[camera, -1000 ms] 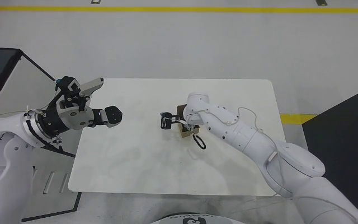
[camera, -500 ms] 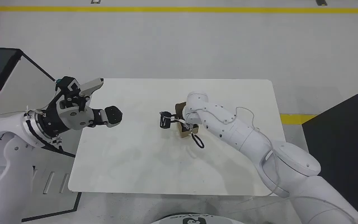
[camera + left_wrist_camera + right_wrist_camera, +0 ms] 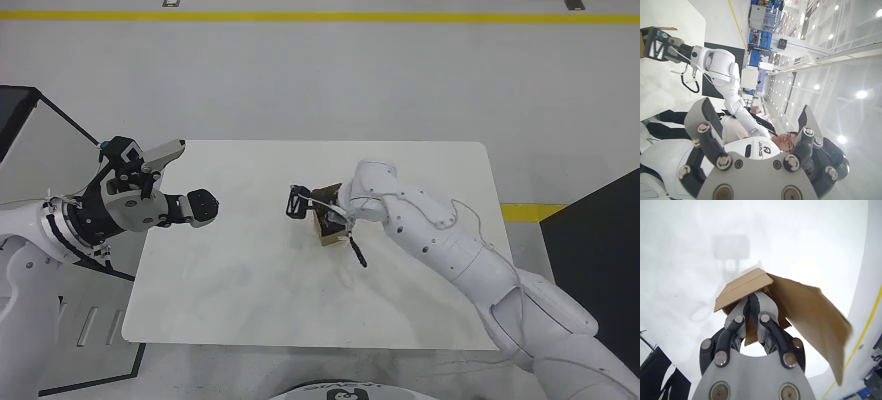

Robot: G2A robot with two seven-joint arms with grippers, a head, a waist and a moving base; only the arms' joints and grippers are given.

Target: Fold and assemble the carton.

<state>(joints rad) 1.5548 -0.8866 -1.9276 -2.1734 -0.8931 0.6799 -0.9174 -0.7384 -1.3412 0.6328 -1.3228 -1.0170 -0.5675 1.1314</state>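
Carton (image 3: 328,216) of brown cardboard, only part folded, lies near the middle of the top view, a little right of the centre of the white table (image 3: 250,290), and we take the scene from the left edge across. At the left of the frame, over the table's left edge, we see the left gripper (image 3: 200,207) pointing toward the middle, well apart from the carton. In its own wrist view its two fingers (image 3: 712,117) stand spread wide with nothing between them. Moving to the centre, we find the right gripper (image 3: 297,203) over the carton's open top, touching it. In the right wrist view its fingers (image 3: 770,306) are shut, their tips inside the carton's opening, with a short creased flap lying over the fingertips and a larger panel standing out beside them. We cannot tell whether the carton's underside rests on the table or is held just above it. A black coiled cable (image 3: 355,250) hangs just below the carton in the top view. Further right, the right arm (image 3: 450,250) runs from the carton toward the lower right corner of the frame
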